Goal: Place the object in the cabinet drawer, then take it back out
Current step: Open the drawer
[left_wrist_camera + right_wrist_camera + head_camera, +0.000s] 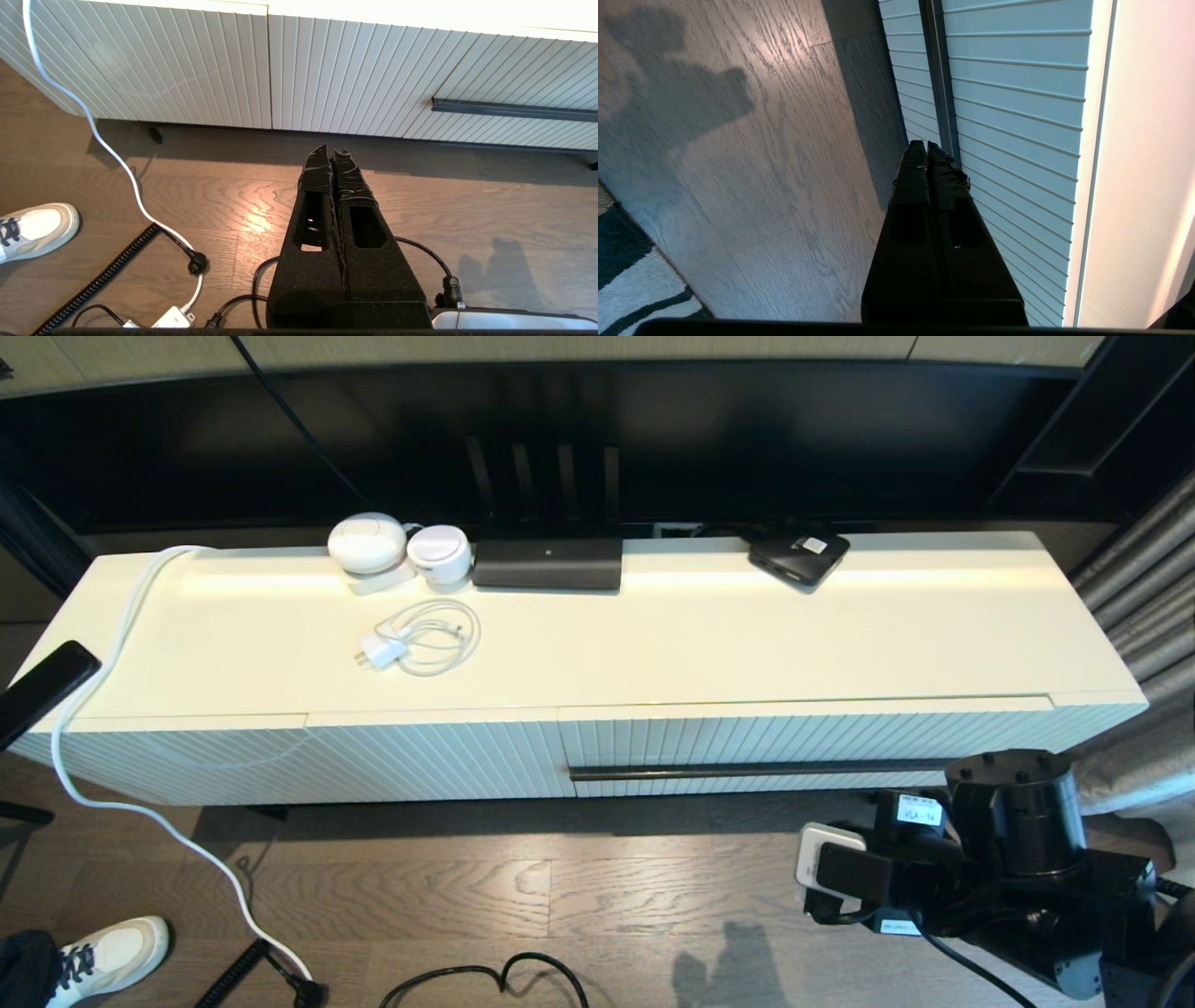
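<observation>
floor (597, 896): grey-brown wood planks
cabinet (653, 635): long, low, cream top, ribbed front
wall (747, 439): dark panel behind cabinet
rug (626, 280): black-and-white corner on floor
light: glare on top

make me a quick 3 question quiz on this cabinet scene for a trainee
1. True or false: the cabinet drawer is pulled open.
2. What is the right gripper holding? A) a charger B) nothing C) a black box
3. Fill in: the white charger with its coiled cable lies on the cabinet ____.

Key
1. False; its ribbed front sits flush and the black bar handle is untouched.
2. B; its fingers are shut on nothing, near the handle.
3. top.
</observation>
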{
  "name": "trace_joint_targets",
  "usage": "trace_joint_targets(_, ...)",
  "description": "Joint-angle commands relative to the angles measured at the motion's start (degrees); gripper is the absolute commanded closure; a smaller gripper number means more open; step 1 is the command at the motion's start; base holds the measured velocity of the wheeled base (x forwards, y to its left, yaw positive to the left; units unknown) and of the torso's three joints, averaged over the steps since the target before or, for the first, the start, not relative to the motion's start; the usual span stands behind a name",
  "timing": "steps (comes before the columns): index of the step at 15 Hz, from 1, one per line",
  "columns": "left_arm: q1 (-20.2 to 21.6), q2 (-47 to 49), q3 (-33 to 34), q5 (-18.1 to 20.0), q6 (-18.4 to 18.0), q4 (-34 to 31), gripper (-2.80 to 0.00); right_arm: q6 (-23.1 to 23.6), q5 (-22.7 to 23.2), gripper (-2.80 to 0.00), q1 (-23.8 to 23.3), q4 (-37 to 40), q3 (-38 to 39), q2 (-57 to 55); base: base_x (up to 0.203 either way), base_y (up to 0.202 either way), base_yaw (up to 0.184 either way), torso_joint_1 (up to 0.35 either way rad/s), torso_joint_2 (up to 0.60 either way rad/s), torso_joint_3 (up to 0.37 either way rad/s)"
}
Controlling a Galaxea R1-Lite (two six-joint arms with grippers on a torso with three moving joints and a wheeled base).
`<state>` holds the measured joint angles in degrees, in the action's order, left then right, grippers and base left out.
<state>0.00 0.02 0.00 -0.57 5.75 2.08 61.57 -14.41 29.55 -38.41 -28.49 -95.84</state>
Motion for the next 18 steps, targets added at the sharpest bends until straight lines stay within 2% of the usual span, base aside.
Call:
trace_joint_targets(1, 0.0, -0.02, 0.0, -0.04, 0.05, 0.02, 0.0, 0.39, -0.09, 0.0, 0.07, -0.26, -0.02, 0.25, 0.0, 0.0, 0.0, 0.0, 0.0, 0.0)
trace_joint_targets(2, 0.0, -0.02, 0.0, -0.04, 0.05, 0.02, 0.0, 0.3, 0.0, -2.8, 0.07, -0.49, -0.11, 0.36, 0.0, 0.0, 0.0, 0.0, 0.0, 0.0)
trace_joint_targets(13, 0.0, -0.02, 0.0, -0.04, 0.05, 0.02, 0.0, -0.05, -0.45, -2.8, 0.1, -5.45, 1.93, -6.82, 0.0, 0.0, 0.0, 0.0, 0.0, 0.0)
trace_joint_targets(18, 0.0, -0.02, 0.0, -0.04, 0.05, 0.02, 0.0, -0.02, 0.52, -2.8, -0.09, -5.81, -0.96, -12.04, 0.0, 0.0, 0.0, 0.0, 0.0, 0.0)
